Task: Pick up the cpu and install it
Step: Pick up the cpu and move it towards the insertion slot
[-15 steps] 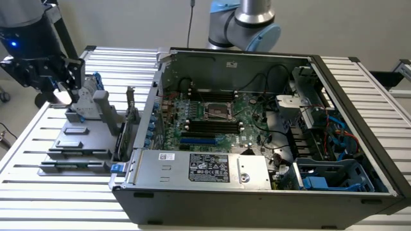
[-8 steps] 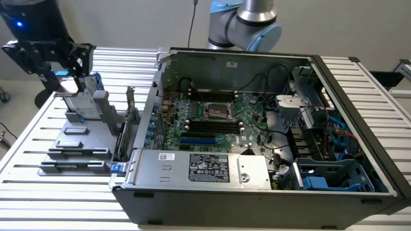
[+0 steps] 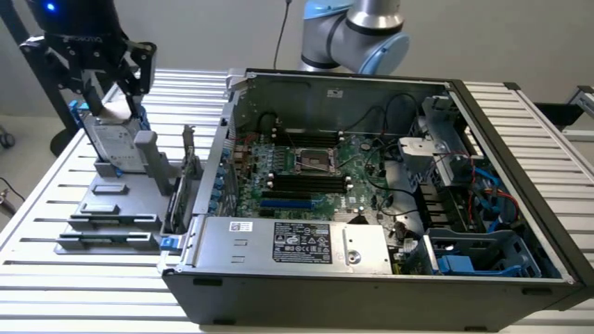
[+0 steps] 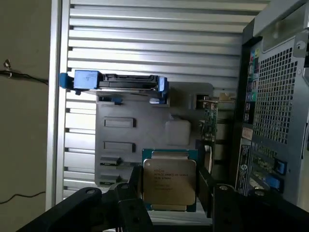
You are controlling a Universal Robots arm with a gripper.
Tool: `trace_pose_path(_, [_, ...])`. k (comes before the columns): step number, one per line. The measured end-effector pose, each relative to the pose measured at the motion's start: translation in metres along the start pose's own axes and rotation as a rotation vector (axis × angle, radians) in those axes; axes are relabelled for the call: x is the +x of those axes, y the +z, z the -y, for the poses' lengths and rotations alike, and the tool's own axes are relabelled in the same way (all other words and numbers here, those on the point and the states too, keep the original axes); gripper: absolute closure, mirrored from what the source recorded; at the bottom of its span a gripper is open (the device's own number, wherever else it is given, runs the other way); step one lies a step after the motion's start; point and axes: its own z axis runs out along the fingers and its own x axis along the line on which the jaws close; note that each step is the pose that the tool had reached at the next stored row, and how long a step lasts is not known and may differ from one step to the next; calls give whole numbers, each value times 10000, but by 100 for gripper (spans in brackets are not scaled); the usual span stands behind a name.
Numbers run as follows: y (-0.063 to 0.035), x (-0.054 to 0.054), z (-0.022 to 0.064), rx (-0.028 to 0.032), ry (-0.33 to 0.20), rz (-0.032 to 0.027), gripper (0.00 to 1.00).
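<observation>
Item: small square silver-topped cpu (image 4: 169, 180), which I hold by opposite edges in my black claw (image 4: 170, 187), level above the grey tray (image 4: 145, 108), presumably for clean seating.

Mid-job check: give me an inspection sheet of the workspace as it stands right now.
Surface: slatted silver metal table, grey parts holder on it.
Job's things: flat square silver-topped cpu held clear of the holder; motherboard socket looks empty inside open black computer case.
Clutter: silver hard drive with blue bracket standing in the holder.
Grippers: black pincer shut on the cpu's edges.
Cables: black and blue cables inside the case.
Surroundings: silver-and-blue robot arm behind the case; pale wall.
</observation>
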Motion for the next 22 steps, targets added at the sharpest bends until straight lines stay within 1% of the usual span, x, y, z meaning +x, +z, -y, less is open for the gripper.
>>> trace_pose_path(4, [-25,-178,9,-1,1,-21,45])
trace_pose_path(22, [-90,-993,52,-3,3,-73,45])
